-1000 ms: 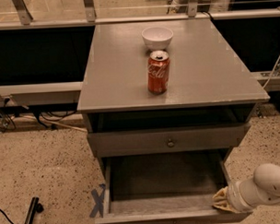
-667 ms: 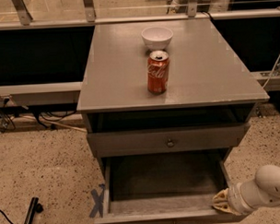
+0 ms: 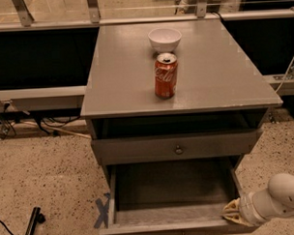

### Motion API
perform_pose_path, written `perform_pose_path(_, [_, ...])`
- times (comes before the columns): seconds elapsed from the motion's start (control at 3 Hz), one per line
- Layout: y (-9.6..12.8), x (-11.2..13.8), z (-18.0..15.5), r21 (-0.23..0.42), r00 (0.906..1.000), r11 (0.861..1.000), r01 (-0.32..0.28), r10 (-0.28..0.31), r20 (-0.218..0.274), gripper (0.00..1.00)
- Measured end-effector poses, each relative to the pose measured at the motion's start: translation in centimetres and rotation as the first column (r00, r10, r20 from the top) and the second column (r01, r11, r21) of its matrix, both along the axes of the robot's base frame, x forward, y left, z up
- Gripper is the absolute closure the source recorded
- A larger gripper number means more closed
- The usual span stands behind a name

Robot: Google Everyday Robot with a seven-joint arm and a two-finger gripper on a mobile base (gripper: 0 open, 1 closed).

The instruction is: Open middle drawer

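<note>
In the camera view, the middle drawer stands pulled out at bottom centre, below the upper drawer. The gripper sits at lower right, at the open drawer's right front corner; whether it grips anything cannot be told.

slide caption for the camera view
Gripper at the right front corner of the open middle drawer; can and bowl above.

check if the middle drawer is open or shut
Open: the grey flat-fronted middle drawer is pulled out, inside visible; the gripper sits at its front corner.
</note>
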State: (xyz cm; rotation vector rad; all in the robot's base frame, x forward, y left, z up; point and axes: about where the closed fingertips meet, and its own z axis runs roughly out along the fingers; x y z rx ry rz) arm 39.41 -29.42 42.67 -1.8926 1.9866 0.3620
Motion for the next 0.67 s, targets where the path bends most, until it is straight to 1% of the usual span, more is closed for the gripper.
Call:
perform_pose_path(0.33, [0.0, 0.0, 0.0, 0.0, 1.0, 1.0, 0.0, 0.0, 0.0, 1.0])
perform_pose_path(0.67, [0.0, 0.0, 0.06, 0.0, 1.0, 1.0, 0.0, 0.0, 0.0, 0.87])
